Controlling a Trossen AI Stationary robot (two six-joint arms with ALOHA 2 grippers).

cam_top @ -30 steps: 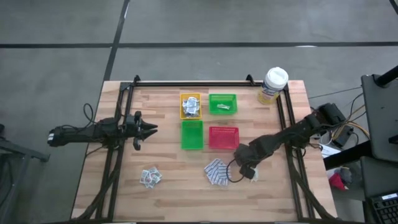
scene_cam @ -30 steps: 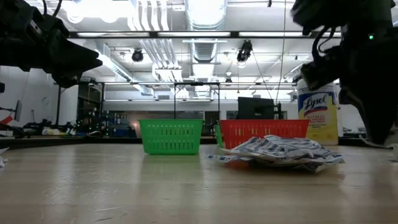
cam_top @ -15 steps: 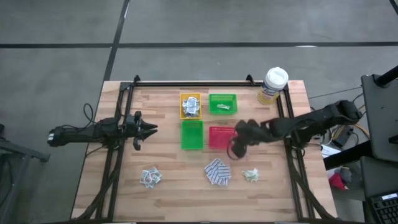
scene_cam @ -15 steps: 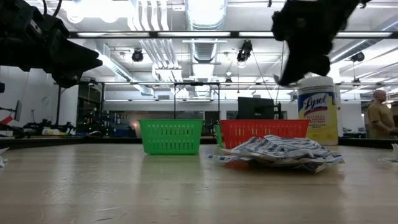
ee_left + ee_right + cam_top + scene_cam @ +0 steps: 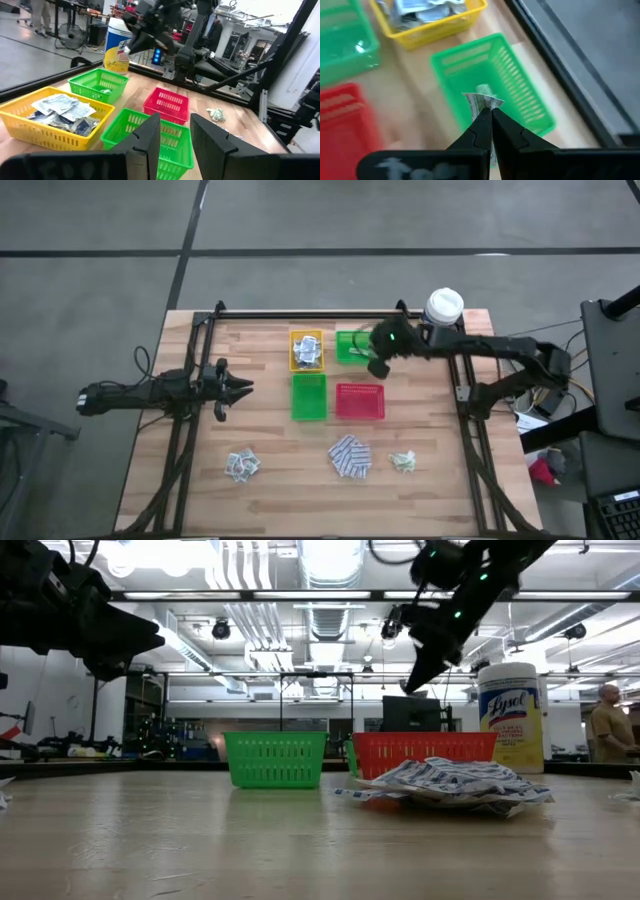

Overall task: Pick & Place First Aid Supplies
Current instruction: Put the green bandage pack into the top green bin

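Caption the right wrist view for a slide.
Right gripper, jaws shut on a pale green thin packet, above the far green plastic basket beside the yellow one.

Overhead looks straight down, low level across the table (image 5: 200, 480), wrists close; all share the baskets.

Four small plastic mesh trays stood on the table: two green (image 5: 358, 346) (image 5: 309, 397), one yellow (image 5: 306, 350) and one red (image 5: 360, 401). One yellow canister with a white lid (image 5: 439, 317) stood beside them. Three loose heaps of flat packets (image 5: 241, 465) (image 5: 350, 456) (image 5: 403, 461) lay apart (single packets were too small to count).
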